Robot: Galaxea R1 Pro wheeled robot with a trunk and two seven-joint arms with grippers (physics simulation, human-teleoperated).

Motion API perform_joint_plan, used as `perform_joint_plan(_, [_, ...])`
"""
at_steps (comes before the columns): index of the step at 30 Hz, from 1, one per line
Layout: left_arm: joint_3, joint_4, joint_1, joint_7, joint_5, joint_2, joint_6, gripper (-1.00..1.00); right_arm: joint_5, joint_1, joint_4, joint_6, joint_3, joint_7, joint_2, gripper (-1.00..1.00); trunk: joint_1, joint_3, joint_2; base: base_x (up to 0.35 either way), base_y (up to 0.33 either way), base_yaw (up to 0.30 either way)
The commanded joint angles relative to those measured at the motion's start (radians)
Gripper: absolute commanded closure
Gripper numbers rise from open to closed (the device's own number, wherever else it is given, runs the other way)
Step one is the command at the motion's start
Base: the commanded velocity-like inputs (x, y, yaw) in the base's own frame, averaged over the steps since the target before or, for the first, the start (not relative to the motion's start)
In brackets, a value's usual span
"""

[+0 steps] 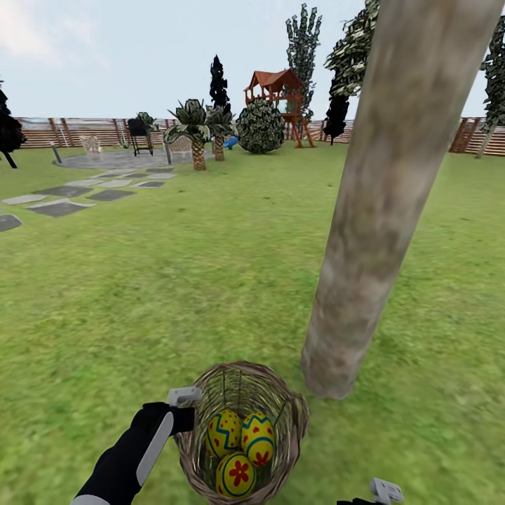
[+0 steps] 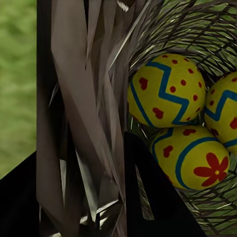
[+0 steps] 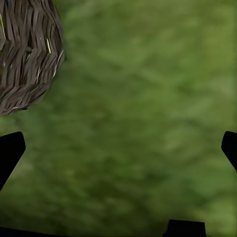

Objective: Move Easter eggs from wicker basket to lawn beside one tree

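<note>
Three Easter eggs (image 1: 240, 449) sit in the wicker basket (image 1: 280, 400), none out yet. Left end effector (image 1: 184, 408) is at the basket's 9 o'clock rim; in the left wrist view the woven wall sits between the dark fingers (image 2: 148, 197), so it looks clamped on the rim, holding the basket rather than an egg. Eggs are clear in that view: zigzag egg (image 2: 167, 89), flower egg (image 2: 197, 158), third egg (image 2: 224, 111) cut by the frame edge. Basket hangs above the lawn (image 1: 175, 294), with the tree (image 1: 379, 210) trunk base close at about its 1 o'clock. Right end effector (image 1: 386, 491) is at the basket's 4 o'clock, barely inside the head view; the right wrist view shows its fingertips (image 3: 10, 150) far apart, wide and empty, over grass with the basket wall (image 3: 29, 54) beside it.

Step in hand, my guess: basket steadied near the tree, first egg not yet picked. Next move calls for the right arm to reach over the rim and close on one egg, then set it on grass by the trunk.

Hard to tell: exact left grip, weave blocks it. Tree crown is cut off.
</note>
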State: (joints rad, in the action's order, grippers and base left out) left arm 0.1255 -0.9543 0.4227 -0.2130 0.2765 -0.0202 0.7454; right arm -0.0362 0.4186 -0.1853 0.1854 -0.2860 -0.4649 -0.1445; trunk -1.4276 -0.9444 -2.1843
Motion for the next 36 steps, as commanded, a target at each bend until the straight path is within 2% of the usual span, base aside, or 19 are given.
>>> perform_joint_plan(1, [0.002,-0.001,0.001,-0.009,0.016,0.000,0.002,1.00,-0.004,0.000,-0.002,0.008,-0.008,-0.005,-0.001,-1.00,-0.004,-0.004,-0.008,0.000,0.000,0.000])
perform_joint_plan(14, [0.002,-0.001,0.001,-0.009,0.016,0.000,0.002,1.00,-0.004,0.000,-0.002,0.008,-0.008,-0.004,-0.001,-1.00,-0.054,-0.045,-0.099,0.000,0.000,0.000])
perform_joint_plan(22, [0.002,-0.003,0.001,-0.009,0.016,0.000,0.002,1.00,-0.004,0.000,-0.002,0.008,-0.008,-0.004,0.000,-1.00,-0.054,-0.045,-0.099,0.000,0.000,0.000])
perform_joint_plan(23, [0.003,-0.003,0.001,-0.009,0.016,0.000,0.002,-1.00,-0.004,0.000,-0.002,0.008,-0.008,-0.004,0.000,-1.00,-0.054,-0.045,-0.099,0.000,0.000,0.000])
perform_joint_plan(36, [0.006,-0.005,0.001,-0.009,0.016,0.000,0.001,-1.00,-0.004,0.000,-0.002,0.008,-0.008,-0.004,-0.001,-1.00,-0.054,-0.045,-0.099,0.000,0.000,0.000])
